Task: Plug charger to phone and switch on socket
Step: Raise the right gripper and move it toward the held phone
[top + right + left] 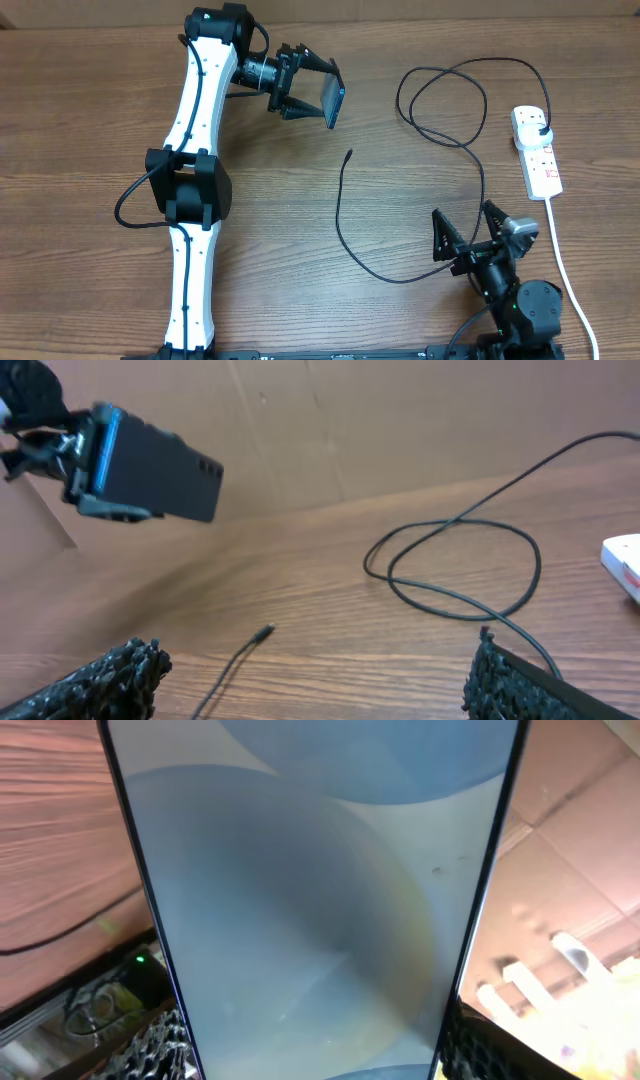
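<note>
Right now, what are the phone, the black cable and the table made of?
The phone: the screen is probably glass, smooth and shiny with a soft glow. Its dark edge may be metal or plastic.
The cable: probably rubbery plastic, dull black, since it curls in soft loops.
The table: looks like wood or wood-print board, matte brown with grain lines.

Dark phone [150,465] aloft at upper left, looped charger [455,521] on the wooden table [350,655] below.

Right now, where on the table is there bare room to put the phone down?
Bare wood lies between the left arm and the black cable, and left of that arm. The right side is crowded: cable loop, power strip, its white cord and the open right gripper.
</note>
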Robot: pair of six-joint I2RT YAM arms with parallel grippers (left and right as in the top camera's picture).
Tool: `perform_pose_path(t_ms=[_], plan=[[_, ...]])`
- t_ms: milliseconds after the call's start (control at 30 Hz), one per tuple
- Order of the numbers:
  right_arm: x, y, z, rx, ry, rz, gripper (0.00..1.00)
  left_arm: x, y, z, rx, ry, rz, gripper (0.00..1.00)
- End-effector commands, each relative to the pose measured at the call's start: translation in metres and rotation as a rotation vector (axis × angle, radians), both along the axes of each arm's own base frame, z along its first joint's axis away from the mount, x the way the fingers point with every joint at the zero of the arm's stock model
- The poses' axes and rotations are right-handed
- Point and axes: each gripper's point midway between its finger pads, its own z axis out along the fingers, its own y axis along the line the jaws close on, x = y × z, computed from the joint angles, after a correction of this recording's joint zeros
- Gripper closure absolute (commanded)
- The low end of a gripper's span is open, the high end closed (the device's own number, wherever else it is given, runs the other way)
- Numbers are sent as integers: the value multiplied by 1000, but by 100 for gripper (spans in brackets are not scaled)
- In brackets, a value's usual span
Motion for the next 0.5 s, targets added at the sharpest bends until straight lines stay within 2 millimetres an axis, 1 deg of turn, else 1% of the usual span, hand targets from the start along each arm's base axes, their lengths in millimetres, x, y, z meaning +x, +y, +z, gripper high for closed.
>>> perform_pose_path(t_ms=[0,67,200,333,467], plan=[[-6,2,39,41,-39,10,0,1,4,-10,87,31,15,96],[-5,3,50,69,-8,17,0,2,8,-19,150,44,21,96],[-1,15,60,76,63,80,0,2,15,-35,256,63,34,96],[10,21,63,109,161,101,0,2,23,-47,348,89,53,96],[27,42,65,125,290,210,0,3,34,-61,456,114,78,96]])
